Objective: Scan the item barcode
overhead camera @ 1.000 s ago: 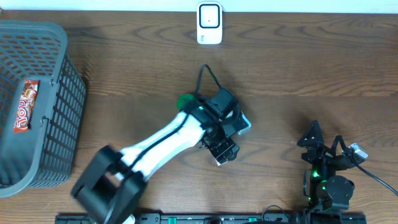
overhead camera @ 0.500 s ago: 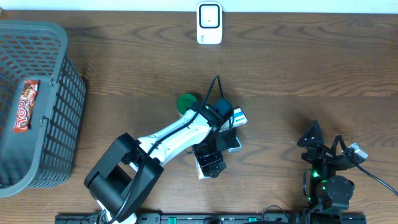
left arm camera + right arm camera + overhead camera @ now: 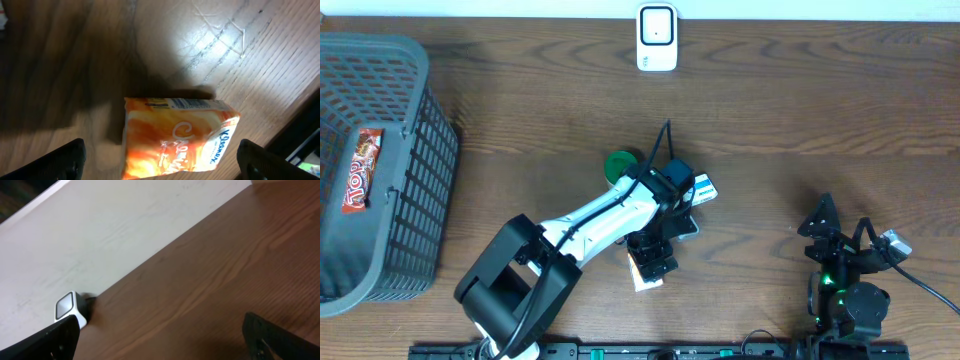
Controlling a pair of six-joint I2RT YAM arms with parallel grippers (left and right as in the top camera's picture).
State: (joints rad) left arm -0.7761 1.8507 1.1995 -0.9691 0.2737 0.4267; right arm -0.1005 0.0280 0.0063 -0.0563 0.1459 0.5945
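An orange Kleenex tissue pack (image 3: pixel 177 137) lies flat on the wooden table. My left gripper (image 3: pixel 162 170) hangs over it, open, one black finger on each side and neither touching it. From overhead the left gripper (image 3: pixel 656 252) covers most of the pack, and only a pale end (image 3: pixel 645 281) pokes out toward the front edge. The white barcode scanner (image 3: pixel 657 37) stands at the far edge of the table, and it also shows small in the right wrist view (image 3: pixel 67 308). My right gripper (image 3: pixel 823 222) rests open and empty at the front right, pointing toward the far edge, to the right of the scanner.
A grey plastic basket (image 3: pixel 415 150) at the left holds a red candy bar (image 3: pixel 360 168). A green round item (image 3: pixel 618 163) and a blue-and-white packet (image 3: pixel 705 187) lie close beside the left arm's wrist. A white wall (image 3: pixel 125 235) rises behind the table.
The left gripper swung down and left toward the front edge and its jaws spread wide, so the tissue pack now lies loose on the table. The right arm stayed still.
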